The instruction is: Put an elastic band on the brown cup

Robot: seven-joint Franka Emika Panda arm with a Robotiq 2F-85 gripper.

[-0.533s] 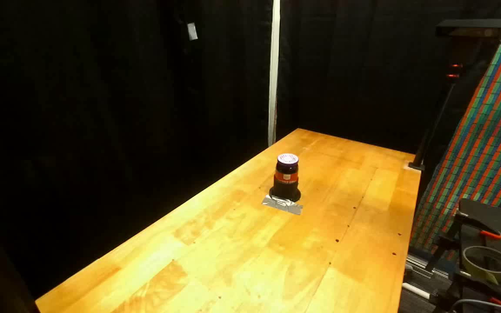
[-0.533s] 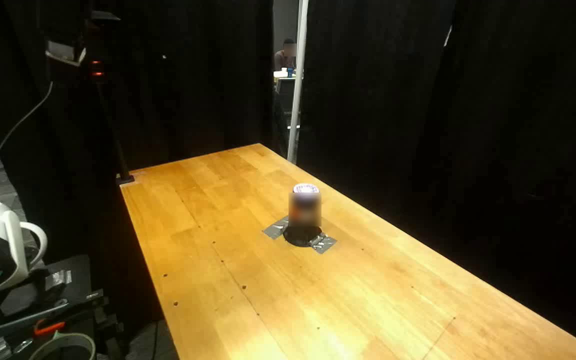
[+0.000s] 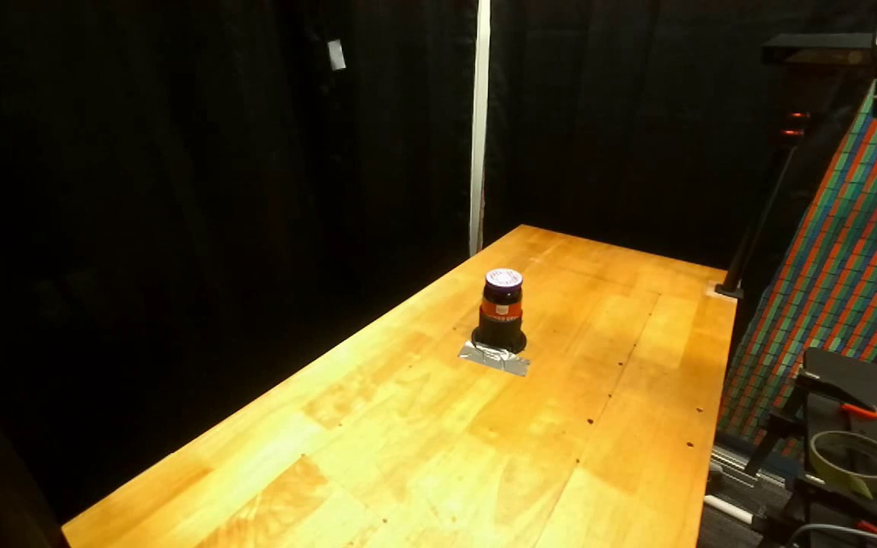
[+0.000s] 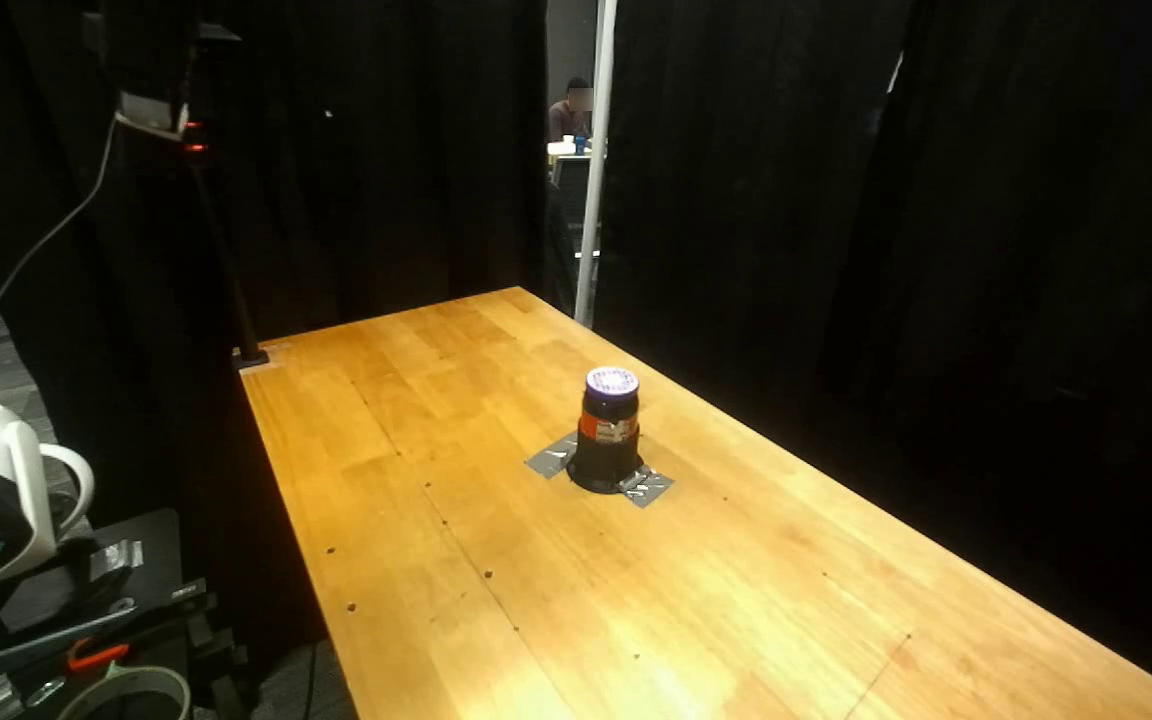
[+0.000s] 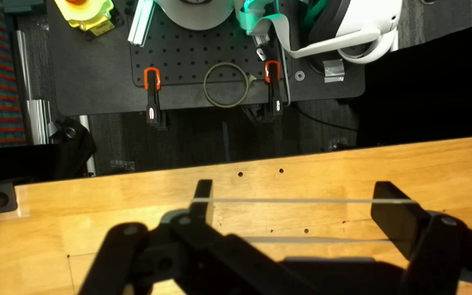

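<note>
The brown cup (image 3: 502, 310) is a small dark cylinder with an orange stripe and a pale purple-white top. It stands upright on the wooden table, in a black round base held by silver tape, and also shows in an exterior view (image 4: 610, 425). In the wrist view my gripper (image 5: 294, 192) is open wide. A thin pale elastic band (image 5: 297, 200) is stretched around both fingers, with two strands spanning the gap. The gripper is above the table's edge, and the cup is out of the wrist view. A dark arm part (image 4: 146, 60) shows at the upper left of an exterior view.
The wooden table (image 3: 377, 472) has silver tape (image 3: 495, 359) by the cup's base. A dark pole (image 4: 226, 260) stands at a table corner. Across a gap, a black side table (image 5: 100, 90) carries clamps, a tape roll (image 5: 226, 105) and a white headset (image 5: 369, 24).
In both exterior views the dark arm part has shifted slightly inward, toward the table. The cup has not moved.
</note>
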